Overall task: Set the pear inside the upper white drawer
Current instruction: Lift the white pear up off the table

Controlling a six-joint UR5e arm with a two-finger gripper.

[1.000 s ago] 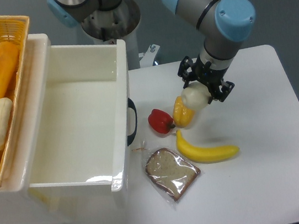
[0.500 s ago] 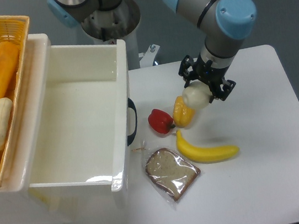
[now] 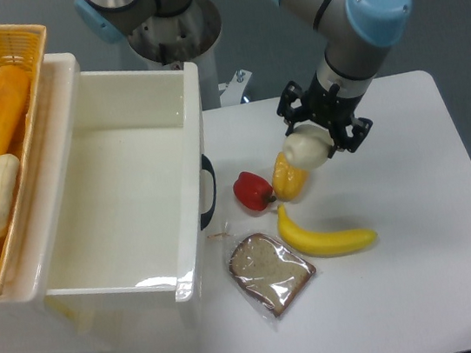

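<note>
We've got the end effector [image 3: 312, 141] pinching the pear [image 3: 305, 149], lifted; next we need to carry it left over the upper white drawer [image 3: 172, 90].

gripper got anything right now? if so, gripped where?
Yes: the gripper is shut on the pear, fingers clamping its opposite sides from above. It hangs over the yellow bell pepper; contact between them cannot be told.

A robotics lab is indicated: a plain white table [image 3: 410, 292] is set against a grey wall, with an arm's mounting column [image 3: 164, 28] fixed behind.
</note>
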